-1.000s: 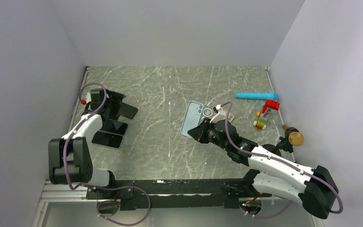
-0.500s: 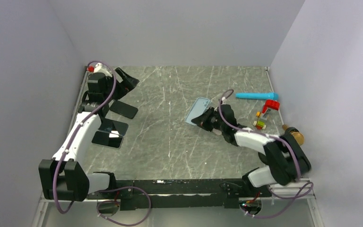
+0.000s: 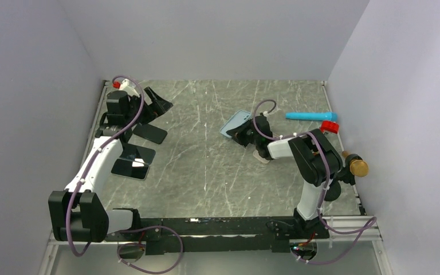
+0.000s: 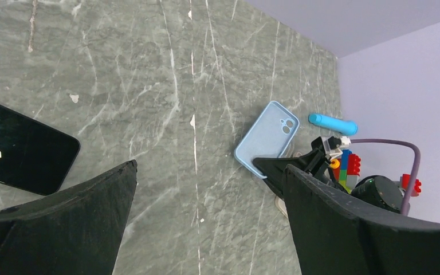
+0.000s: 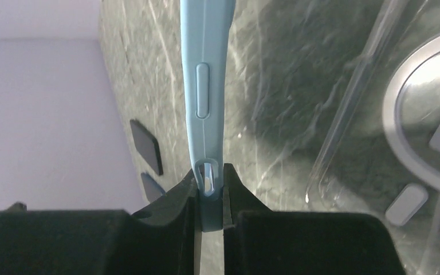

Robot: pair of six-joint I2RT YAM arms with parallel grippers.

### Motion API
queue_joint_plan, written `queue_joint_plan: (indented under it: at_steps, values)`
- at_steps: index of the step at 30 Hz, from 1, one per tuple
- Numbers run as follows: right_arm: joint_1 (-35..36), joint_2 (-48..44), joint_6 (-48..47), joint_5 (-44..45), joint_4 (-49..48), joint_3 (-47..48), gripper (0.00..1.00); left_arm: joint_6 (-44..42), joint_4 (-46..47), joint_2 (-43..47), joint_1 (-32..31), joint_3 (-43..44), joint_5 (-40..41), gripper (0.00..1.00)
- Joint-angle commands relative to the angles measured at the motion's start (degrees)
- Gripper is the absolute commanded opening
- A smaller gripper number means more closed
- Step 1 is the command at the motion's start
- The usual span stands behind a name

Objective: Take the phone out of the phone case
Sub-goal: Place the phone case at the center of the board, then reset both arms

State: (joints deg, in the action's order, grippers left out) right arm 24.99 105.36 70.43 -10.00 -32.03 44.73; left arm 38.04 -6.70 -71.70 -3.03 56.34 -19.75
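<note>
The light blue phone case [image 3: 232, 121] lies near the table's middle, camera cutout facing up; it also shows in the left wrist view [image 4: 267, 139]. My right gripper [image 3: 240, 136] is shut on its long edge, near one end. In the right wrist view the case [image 5: 205, 86] stands edge-on between my fingertips [image 5: 209, 184]. No phone is inside. My left gripper [image 3: 156, 107] is open and empty, raised over the table's left side, far from the case; its gap [image 4: 209, 166] frames bare table.
Three black phones [image 3: 132, 166] [image 3: 150, 133] lie at the left, one also in the left wrist view [image 4: 17, 146]. A clear case [image 5: 412, 114] lies beside the blue one. A blue cylinder [image 3: 311, 116], a red brick [image 3: 330, 127] and a gold-topped object [image 3: 357, 167] sit at the right.
My right gripper has swung toward the back, still closed on the blue case, which has shifted up and turned. My left gripper has lifted off the black phones and moved toward the back.
</note>
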Motion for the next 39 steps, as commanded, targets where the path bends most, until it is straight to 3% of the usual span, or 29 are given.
queue_joint_plan:
  at_steps: [1,6,14,22,30,33,35,39]
  values:
    - [-0.3,2.2,2.1,5.2,-3.7,3.8,0.13,-0.6,2.2,1.9,0.9,0.8,-2.1,0.99]
    - [-0.3,5.0,0.8,4.6,-1.5,7.1,0.19,0.1,2.7,1.7,1.3,0.4,-2.8,0.99]
    - [1.3,1.6,0.6,4.8,-1.9,2.0,0.54,0.2,3.0,1.0,1.4,0.3,-3.6,0.99]
    - [4.6,-8.5,-3.0,5.4,1.8,-4.0,0.62,-0.3,2.6,0.4,1.4,0.4,-2.9,0.99]
    - [9.0,-27.2,-15.0,9.9,14.1,-11.0,0.73,-1.7,2.2,-0.3,0.6,0.3,-1.2,0.99]
    - [10.4,-35.3,-23.8,15.6,25.4,-10.5,0.85,-3.1,2.6,0.2,-1.6,0.4,-0.6,0.99]
    - [11.6,-43.5,-28.0,21.6,33.5,-11.2,0.97,-4.0,6.8,2.6,-3.8,-1.5,0.5,0.99]
    - [12.2,-60.3,-34.1,26.9,41.5,-13.6,1.0,-10.1,14.1,9.6,-10.1,-5.9,5.6,0.99]
